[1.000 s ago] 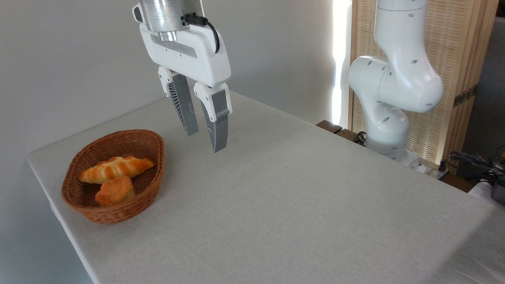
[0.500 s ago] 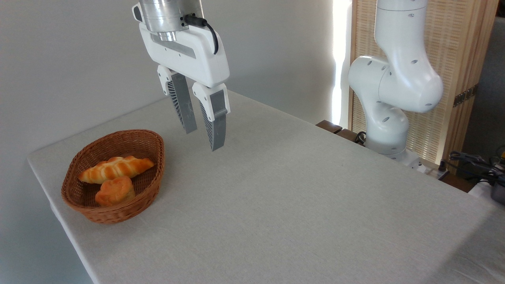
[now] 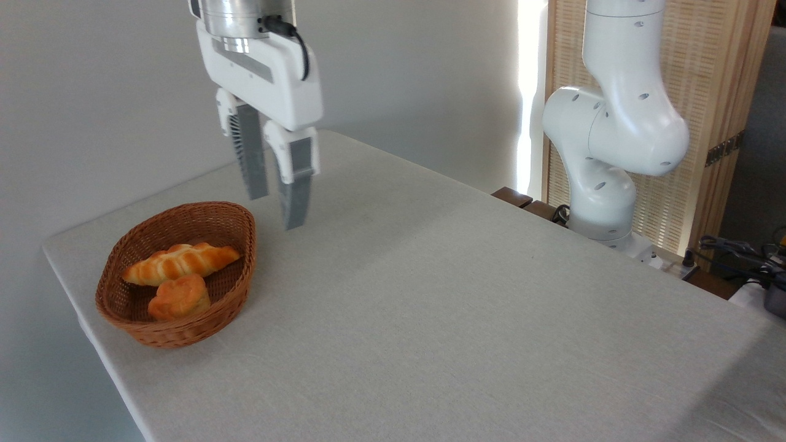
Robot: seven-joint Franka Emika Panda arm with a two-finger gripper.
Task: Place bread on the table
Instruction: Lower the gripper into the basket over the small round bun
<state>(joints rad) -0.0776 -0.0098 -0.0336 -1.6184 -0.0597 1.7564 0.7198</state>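
Observation:
The bread [image 3: 179, 297], a small round orange-golden bun with a lumpy top, lies in the near end of a brown wicker basket [image 3: 236, 277] at the left of the table [image 3: 466, 307]. My gripper [image 3: 276, 212] hangs open and empty in the air, up and to the right of the basket's far rim. Its grey fingers [image 3: 296, 190] point down, well above the cloth and apart from the bread.
A long twisted golden loaf [image 3: 179, 263] lies in the basket just behind the bun. The arm's white base [image 3: 605, 184] stands at the table's far right edge. Cables and dark gear [image 3: 746, 255] sit at the right. The table's left edge runs close by the basket.
My gripper has moved left toward the basket, most of it in the last half second, staying open at about the same height. The bun and loaf have not moved.

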